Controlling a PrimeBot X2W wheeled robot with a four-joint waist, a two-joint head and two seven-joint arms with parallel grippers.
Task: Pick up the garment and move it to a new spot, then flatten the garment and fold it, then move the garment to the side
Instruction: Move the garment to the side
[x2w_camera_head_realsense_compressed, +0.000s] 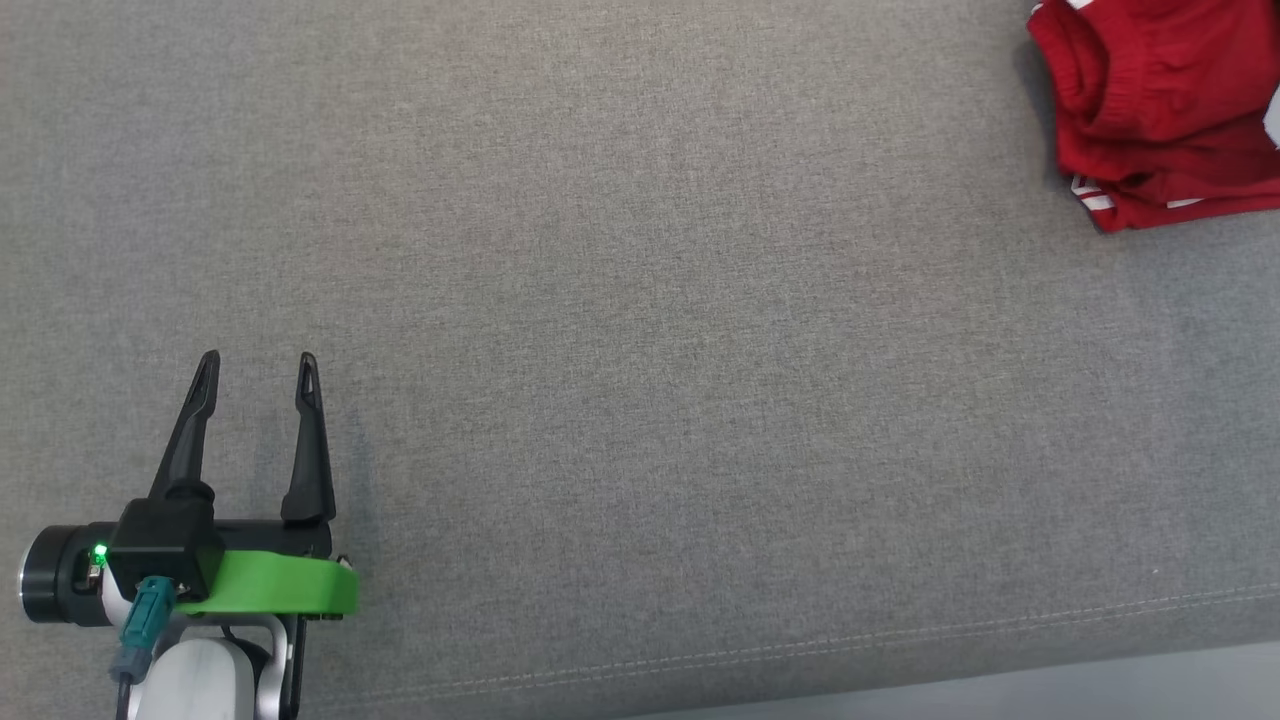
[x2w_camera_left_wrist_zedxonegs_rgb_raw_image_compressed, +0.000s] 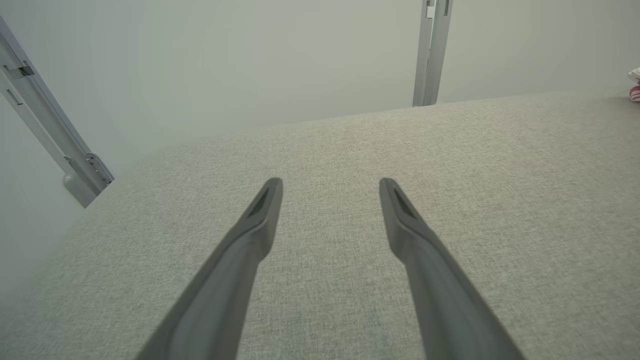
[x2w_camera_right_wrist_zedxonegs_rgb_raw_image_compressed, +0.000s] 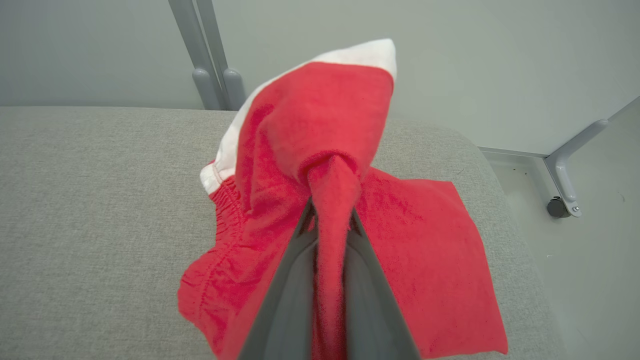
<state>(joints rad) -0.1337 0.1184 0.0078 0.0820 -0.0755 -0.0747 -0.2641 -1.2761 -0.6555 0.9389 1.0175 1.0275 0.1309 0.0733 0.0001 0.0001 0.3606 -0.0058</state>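
Note:
The garment (x2w_camera_head_realsense_compressed: 1160, 110) is red with white trim and an elastic waistband, crumpled at the far right corner of the grey table. In the right wrist view the garment (x2w_camera_right_wrist_zedxonegs_rgb_raw_image_compressed: 430, 250) has a fold pinched between my right gripper (x2w_camera_right_wrist_zedxonegs_rgb_raw_image_compressed: 330, 200), whose two fingers are shut on the cloth; part is raised and the rest lies on the table. My left gripper (x2w_camera_head_realsense_compressed: 258, 372) hovers low at the near left, open and holding nothing, far from the garment. The left gripper (x2w_camera_left_wrist_zedxonegs_rgb_raw_image_compressed: 330, 187) points across bare fabric.
The grey fabric table (x2w_camera_head_realsense_compressed: 640, 330) spans the view, with its front edge (x2w_camera_head_realsense_compressed: 900, 680) at the bottom. Metal frame posts (x2w_camera_right_wrist_zedxonegs_rgb_raw_image_compressed: 210, 60) stand behind it, and a castor leg (x2w_camera_right_wrist_zedxonegs_rgb_raw_image_compressed: 562, 200) stands on the floor off its right end.

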